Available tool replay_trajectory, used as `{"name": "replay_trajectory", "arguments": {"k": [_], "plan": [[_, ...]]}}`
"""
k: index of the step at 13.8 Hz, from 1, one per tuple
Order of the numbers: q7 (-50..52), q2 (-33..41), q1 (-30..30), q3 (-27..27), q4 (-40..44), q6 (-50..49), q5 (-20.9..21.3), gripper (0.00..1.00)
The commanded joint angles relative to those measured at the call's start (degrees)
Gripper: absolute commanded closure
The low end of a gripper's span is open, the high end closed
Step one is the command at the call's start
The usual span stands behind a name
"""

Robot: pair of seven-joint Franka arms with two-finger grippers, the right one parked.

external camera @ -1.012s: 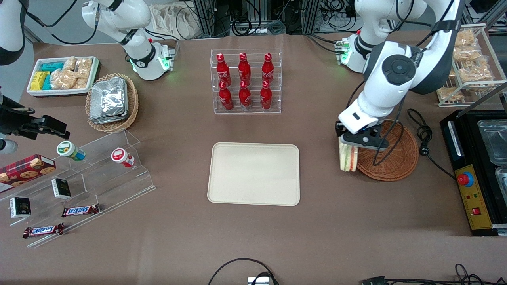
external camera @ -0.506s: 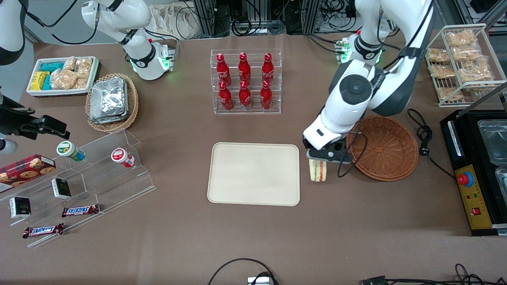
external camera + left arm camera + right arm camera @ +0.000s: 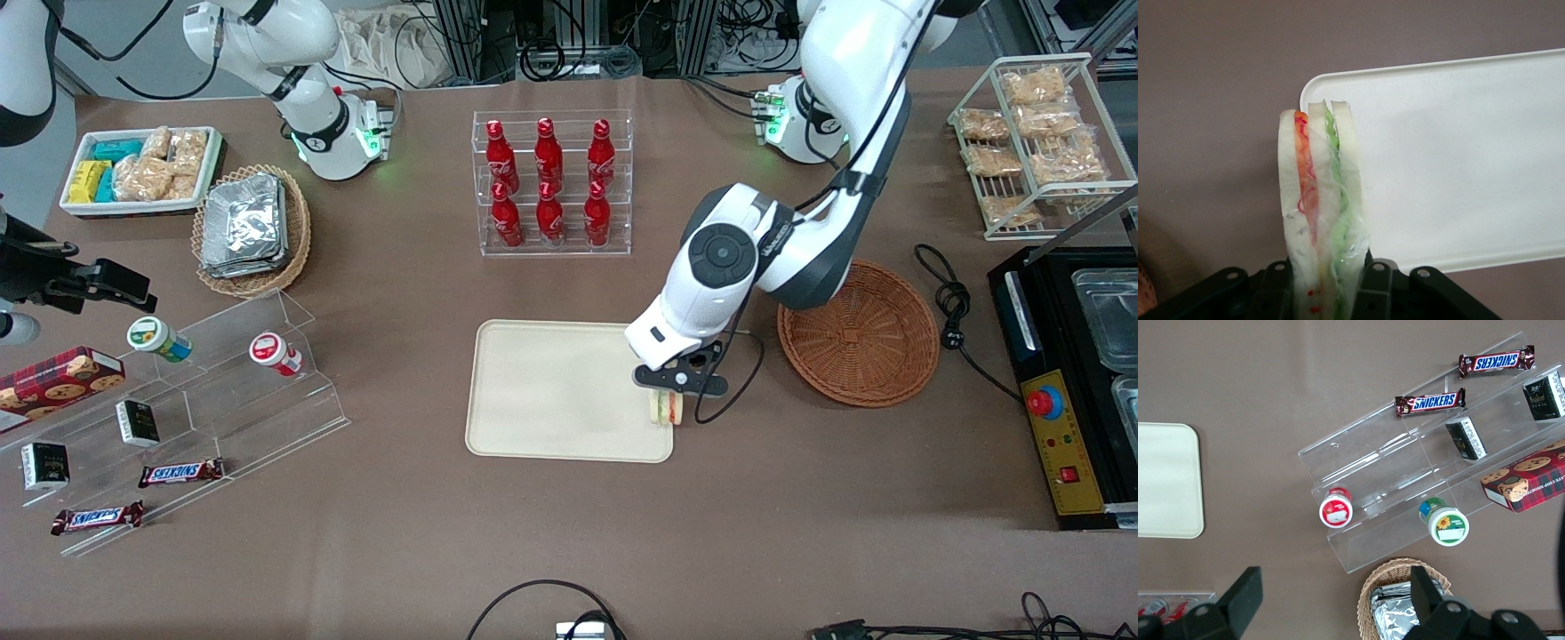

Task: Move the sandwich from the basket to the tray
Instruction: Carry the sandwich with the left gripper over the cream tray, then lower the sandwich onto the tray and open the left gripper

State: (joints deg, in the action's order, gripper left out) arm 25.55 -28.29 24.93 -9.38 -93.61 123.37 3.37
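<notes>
— Where is the sandwich [image 3: 664, 408] now?

— It is in my gripper [image 3: 680, 380], with the fingers [image 3: 1373, 288] closed on its two bread faces. It hangs with the filling edge facing up, above the tray [image 3: 551, 391], at the rim on the side of the working arm. The basket [image 3: 861, 332] near it is empty.

— So the step in hand is the placing?

— I think yes. The lifting out looks done; only the putting down is left.

— How do you do it well?

— In the wrist view the sandwich [image 3: 1321, 207] is only over the corner of the tray [image 3: 1458, 153], partly over the table. I should go more toward the middle of the tray first, then go down slowly until the bread touches the flat surface, and open only then. It is narrow and stands on its edge, so it can fall over. If I release it low and away from the rim, it should stay inside.
</notes>
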Motion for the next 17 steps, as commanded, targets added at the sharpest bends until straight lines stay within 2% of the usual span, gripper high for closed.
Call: {"name": "replay_trajectory", "arguments": {"k": [1, 9, 10, 17], "plan": [[2.7, -5.4, 1.1, 0.6, 5.9, -1.6, 2.5, 0.67], [3.3, -12.0, 1.4, -0.5, 7.6, 6.1, 2.8, 0.66], [3.3, -12.6, 3.6, -0.4, 7.7, 6.6, 3.0, 0.66], [4.2, -13.6, 5.3, 0.1, 7.0, 7.9, 3.2, 0.65]]}}
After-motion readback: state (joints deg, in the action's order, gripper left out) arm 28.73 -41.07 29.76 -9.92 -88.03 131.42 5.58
